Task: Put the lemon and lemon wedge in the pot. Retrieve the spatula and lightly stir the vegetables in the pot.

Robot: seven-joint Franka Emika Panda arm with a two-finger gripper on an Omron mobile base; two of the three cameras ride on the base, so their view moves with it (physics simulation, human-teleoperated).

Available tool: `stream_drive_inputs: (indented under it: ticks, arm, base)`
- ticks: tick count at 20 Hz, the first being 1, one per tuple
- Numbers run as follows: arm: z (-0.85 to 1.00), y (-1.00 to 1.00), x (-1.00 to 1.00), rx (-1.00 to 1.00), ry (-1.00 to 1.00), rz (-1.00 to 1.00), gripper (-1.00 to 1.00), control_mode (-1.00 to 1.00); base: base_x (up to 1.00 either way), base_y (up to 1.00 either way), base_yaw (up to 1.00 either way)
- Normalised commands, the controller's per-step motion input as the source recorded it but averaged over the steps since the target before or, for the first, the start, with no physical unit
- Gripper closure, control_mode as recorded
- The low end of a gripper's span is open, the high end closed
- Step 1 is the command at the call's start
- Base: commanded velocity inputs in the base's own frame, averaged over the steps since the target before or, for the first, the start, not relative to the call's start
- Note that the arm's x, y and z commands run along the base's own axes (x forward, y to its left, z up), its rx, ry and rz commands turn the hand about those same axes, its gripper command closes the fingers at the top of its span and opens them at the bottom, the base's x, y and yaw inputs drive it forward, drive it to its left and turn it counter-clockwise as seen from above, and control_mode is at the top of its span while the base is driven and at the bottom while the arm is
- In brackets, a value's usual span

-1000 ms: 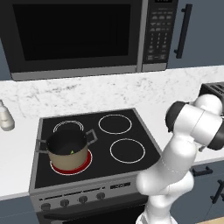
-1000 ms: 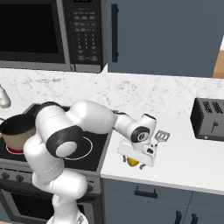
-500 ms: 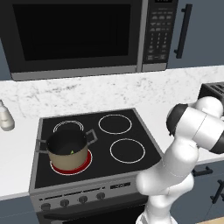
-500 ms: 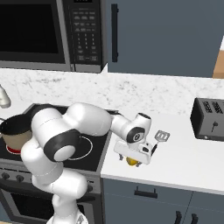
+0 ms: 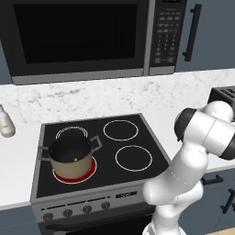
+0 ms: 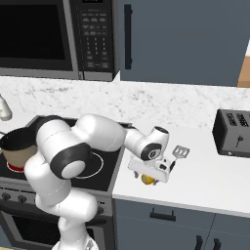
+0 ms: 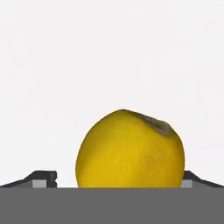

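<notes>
In the left base view the pot (image 5: pixel 70 158) stands on the front left burner, glowing red, of the stove (image 5: pixel 137 137), with a small yellow-green piece inside; this is the same as one second ago. In the right base view the pincer (image 6: pixel 150 177) has shifted a little left over the lemon (image 6: pixel 147 179), near the front edge of the white counter (image 6: pixel 210 180); the spatula (image 6: pixel 178 154) lies just behind. In the hand view the lemon (image 7: pixel 130 149) sits between the open fingertips, not yet grasped. I judge the grasp is next. A microwave (image 5: pixel 78 36) hangs above, a toaster (image 6: pixel 233 133) stands right.
</notes>
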Motion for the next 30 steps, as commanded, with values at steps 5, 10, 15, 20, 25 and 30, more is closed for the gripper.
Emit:
stream_drive_inputs:
  ticks: [5, 10, 15, 20, 25, 30]
  arm:
    - [-0.05, 0.00, 0.24, 0.00, -0.10, 0.00, -1.00, -1.00]
    - [-0.22, 0.00, 0.05, 0.00, -0.02, 0.00, -1.00, -1.00]
    - [-0.25, 0.00, -0.02, -0.01, 0.00, 0.00, 1.00, -1.00]
    - [0.29, 0.08, -0.45, 0.00, -0.10, 0.00, 1.00, -1.00]
    - [1.00, 0.61, -0.53, 0.02, -0.20, 0.00, 1.00, -1.00]
    - [0.97, 0.97, -0.24, 0.00, -0.05, 0.04, 1.00, -1.00]
  base:
    - [0.00, 0.00, 0.00]
    - [0.00, 0.00, 0.00]
    - [0.00, 0.00, 0.00]
    - [0.00, 0.00, 0.00]
    - [0.00, 0.00, 0.00]
    - [0.00, 0.00, 0.00]
